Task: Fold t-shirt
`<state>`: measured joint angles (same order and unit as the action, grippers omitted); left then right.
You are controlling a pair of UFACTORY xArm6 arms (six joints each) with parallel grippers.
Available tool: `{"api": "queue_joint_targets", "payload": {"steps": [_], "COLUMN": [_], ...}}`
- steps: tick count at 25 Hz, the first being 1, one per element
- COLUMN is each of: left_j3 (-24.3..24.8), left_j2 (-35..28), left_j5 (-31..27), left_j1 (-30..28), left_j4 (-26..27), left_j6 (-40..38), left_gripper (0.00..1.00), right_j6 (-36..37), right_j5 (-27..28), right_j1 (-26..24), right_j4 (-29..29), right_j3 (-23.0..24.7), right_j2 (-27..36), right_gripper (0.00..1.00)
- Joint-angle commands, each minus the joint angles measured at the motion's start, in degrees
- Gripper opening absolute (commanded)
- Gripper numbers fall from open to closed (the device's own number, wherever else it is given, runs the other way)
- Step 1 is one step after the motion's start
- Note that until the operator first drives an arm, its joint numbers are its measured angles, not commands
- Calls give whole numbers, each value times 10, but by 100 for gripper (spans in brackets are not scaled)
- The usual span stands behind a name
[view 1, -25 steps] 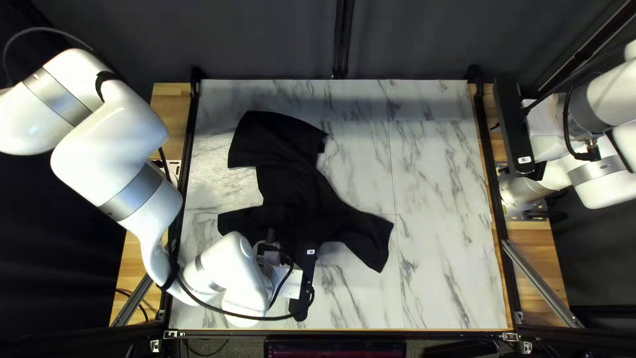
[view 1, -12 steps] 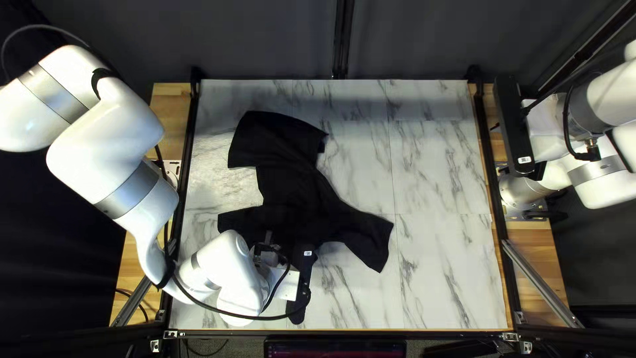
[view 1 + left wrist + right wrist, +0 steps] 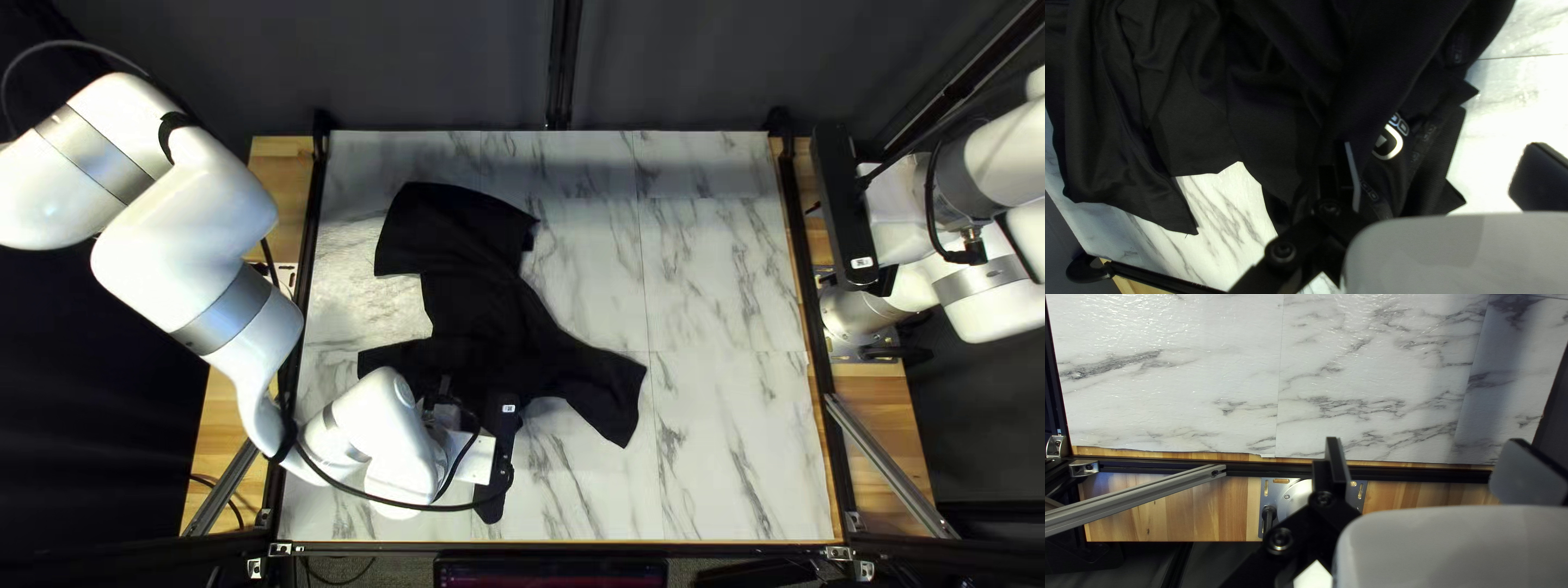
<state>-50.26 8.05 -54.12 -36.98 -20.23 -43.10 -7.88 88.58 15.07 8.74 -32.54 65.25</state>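
Pale print (image 3: 1388,144) shows on the black T-shirt (image 3: 474,310), spread rumpled mostly across the left half of the tabletop (image 3: 729,436). The left end effector (image 3: 499,468), fingers apart near the shirt, sits slightly closer to the far edge than before; the right end effector (image 3: 845,207), fingers also apart, remains at the right edge.

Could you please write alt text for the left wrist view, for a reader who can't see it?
A rumpled black t-shirt lies spread on a marble-patterned table. The left gripper is open, with part of the shirt and its pale emblem showing between the fingers.
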Motion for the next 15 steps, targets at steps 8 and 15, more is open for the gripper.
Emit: {"api": "queue_joint_targets", "payload": {"steps": [8, 15], "left_j3": [-15, 34], "left_j2": [-22, -51], "left_j5": [-31, -16], "left_j1": [13, 49], "left_j4": [20, 10], "left_j6": [46, 76], "left_gripper": [100, 100], "right_j6": [0, 0], "right_j5": [0, 0], "right_j1": [0, 0], "right_j4": [0, 0], "right_j3": [0, 0], "right_j2": [0, 0], "right_gripper": [100, 100]}}
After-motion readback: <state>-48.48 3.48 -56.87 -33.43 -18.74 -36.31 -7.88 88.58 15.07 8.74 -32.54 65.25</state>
